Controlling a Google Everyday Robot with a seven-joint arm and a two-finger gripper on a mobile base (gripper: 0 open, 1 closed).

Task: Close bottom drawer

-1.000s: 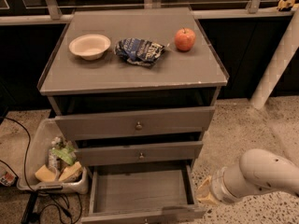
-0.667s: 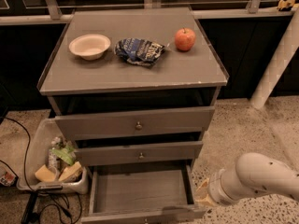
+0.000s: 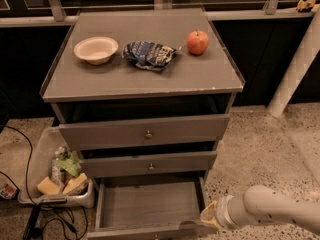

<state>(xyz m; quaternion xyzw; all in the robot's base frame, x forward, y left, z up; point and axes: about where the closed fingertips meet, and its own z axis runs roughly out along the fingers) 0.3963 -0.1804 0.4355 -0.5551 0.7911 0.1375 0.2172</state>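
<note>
The bottom drawer [image 3: 150,204] of the grey wooden cabinet [image 3: 142,76] is pulled far out, its plank floor bare; its front runs along the frame's lower edge. The middle drawer [image 3: 150,164] and top drawer [image 3: 145,132] stand slightly out, each with a small round knob. My arm [image 3: 280,209] comes in from the lower right. My gripper [image 3: 210,218] is at the drawer's right front corner, right at its side wall, its fingers in plain view beyond the wrist.
On the cabinet top sit a white bowl [image 3: 95,49], a crumpled chip bag [image 3: 150,55] and a red apple [image 3: 198,42]. A plastic bin [image 3: 57,176] of items and cables lie on the floor left. A white post [image 3: 297,66] stands at the right.
The arm has shifted slightly left and down toward the drawer's right front corner. The drawer has not visibly moved.
</note>
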